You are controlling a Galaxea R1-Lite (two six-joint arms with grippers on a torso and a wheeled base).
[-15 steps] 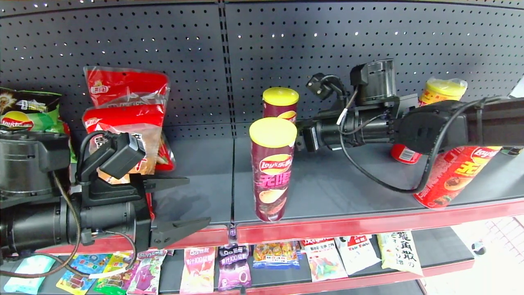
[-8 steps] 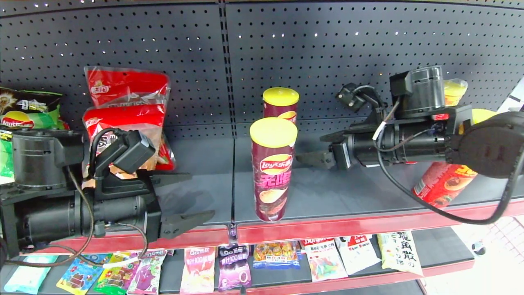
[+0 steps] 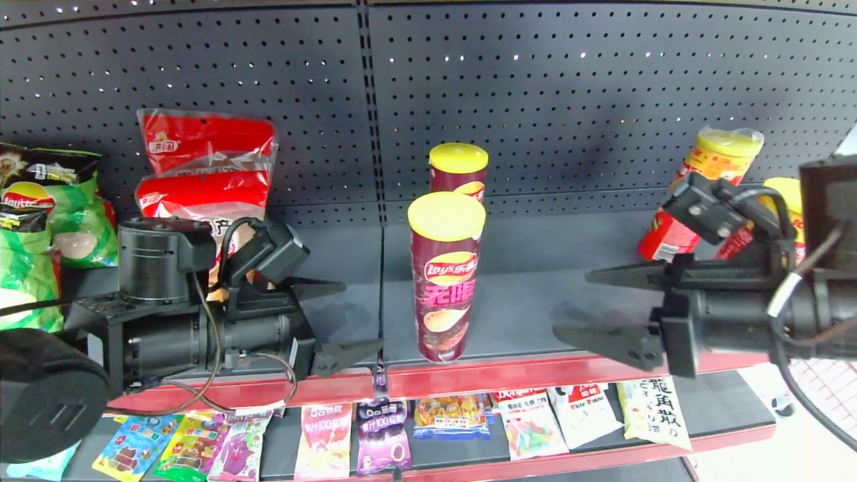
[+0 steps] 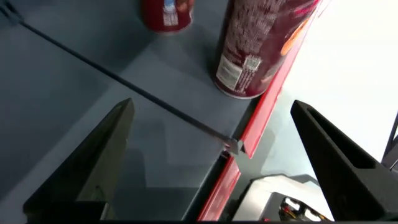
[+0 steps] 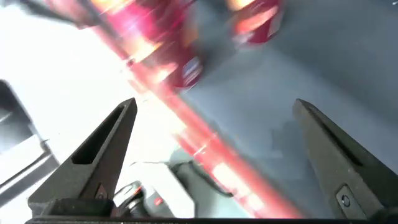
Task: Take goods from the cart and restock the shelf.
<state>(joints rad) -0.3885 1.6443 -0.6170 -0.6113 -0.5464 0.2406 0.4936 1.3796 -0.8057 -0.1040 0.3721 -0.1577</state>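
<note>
A dark perforated back panel (image 3: 569, 100) rises behind a grey shelf (image 3: 535, 301) with a red front lip. Near the shelf's middle seam, right at the lip, a maroon chip can (image 3: 446, 274) stands upright, tall and round, with a yellow lid and a yellow-and-red label. A second maroon can (image 3: 459, 169) stands at its 12 o'clock, close to the panel. At the front can's 9 o'clock the left gripper (image 3: 363, 315) hovers over the lip, its two black fingers spread apart and holding nothing, with bare shelf between it and the can. At 3 o'clock the right gripper (image 3: 572, 302) points toward the can, fingers likewise wide apart and empty. Behind the right arm, at 2 o'clock, two red cans (image 3: 696, 194) with yellow lids stand tilted. Red snack bags (image 3: 204, 161) and a green chip bag (image 3: 40, 201) stand at 10 o'clock. Small sachets (image 3: 462, 418) line the lower shelf (image 3: 723, 402) at 6 o'clock.
</note>
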